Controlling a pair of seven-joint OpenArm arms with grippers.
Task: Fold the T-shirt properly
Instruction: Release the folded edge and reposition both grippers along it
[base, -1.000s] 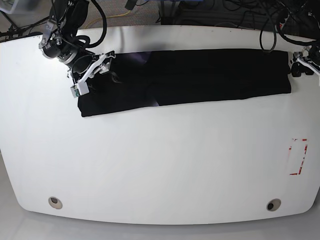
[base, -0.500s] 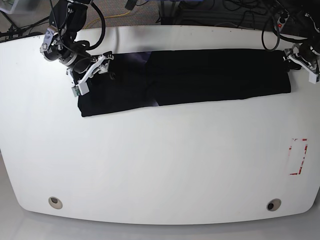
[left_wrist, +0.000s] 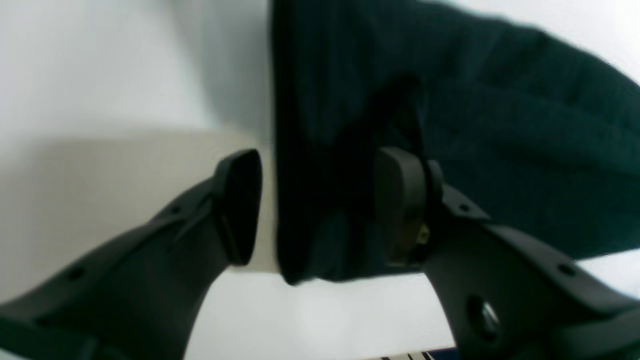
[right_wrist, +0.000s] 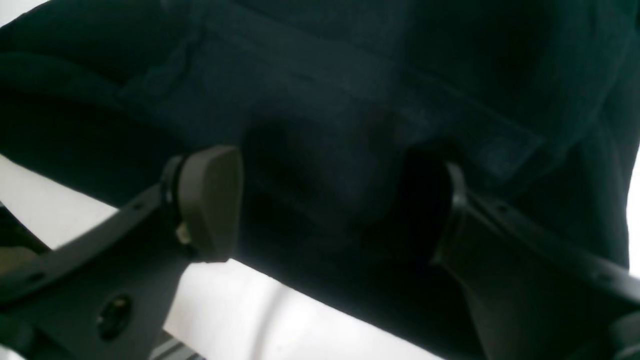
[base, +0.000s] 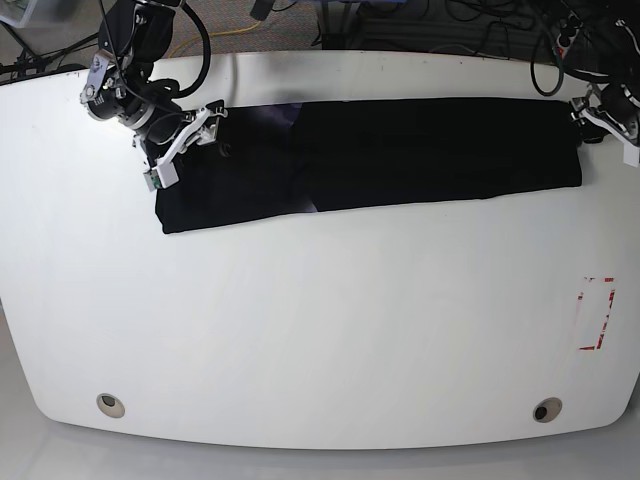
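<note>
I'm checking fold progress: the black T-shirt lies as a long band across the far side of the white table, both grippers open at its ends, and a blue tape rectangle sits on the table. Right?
Not quite: the tape rectangle is red, as the base view shows. The T-shirt does lie as a long band on the table, with the left gripper and right gripper open at its ends.

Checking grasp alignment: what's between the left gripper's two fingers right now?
In the left wrist view, the T-shirt edge and a strip of bare table lie between the open left gripper's fingers.
</note>
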